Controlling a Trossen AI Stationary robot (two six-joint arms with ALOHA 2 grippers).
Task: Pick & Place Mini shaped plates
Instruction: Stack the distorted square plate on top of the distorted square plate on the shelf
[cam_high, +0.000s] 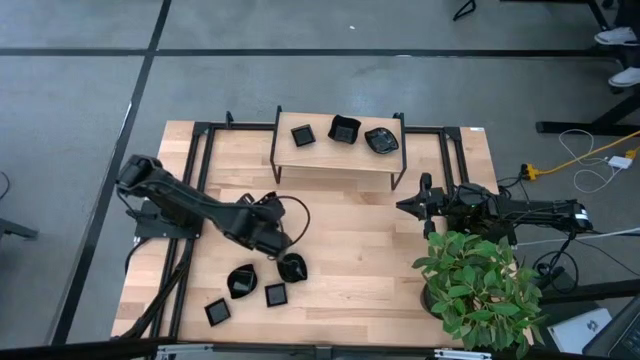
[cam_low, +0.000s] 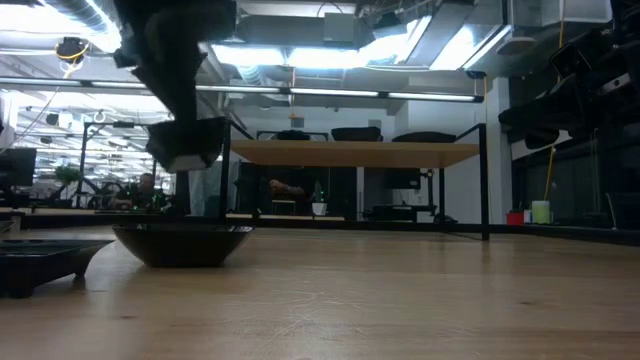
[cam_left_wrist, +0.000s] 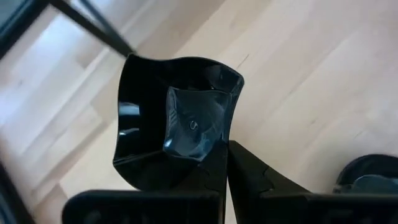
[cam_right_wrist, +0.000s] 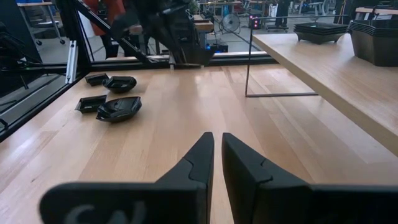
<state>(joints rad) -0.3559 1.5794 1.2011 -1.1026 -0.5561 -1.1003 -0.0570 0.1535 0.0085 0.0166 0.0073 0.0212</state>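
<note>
Close up, left gripper (cam_left_wrist: 227, 163) clamped on the edge of a wavy black plate (cam_left_wrist: 177, 121) above the table (cam_high: 350, 260), four plates (cam_high: 245, 290) lying nearby, right gripper (cam_right_wrist: 216, 152) idle with fingers together, three stacks of plates (cam_high: 343, 133) on the shelf (cam_high: 340, 158) behind.

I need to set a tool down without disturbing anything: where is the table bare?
Bare wood lies between the left gripper and the potted plant, below the shelf. It is crowded by the mini plates at the near left.
</note>
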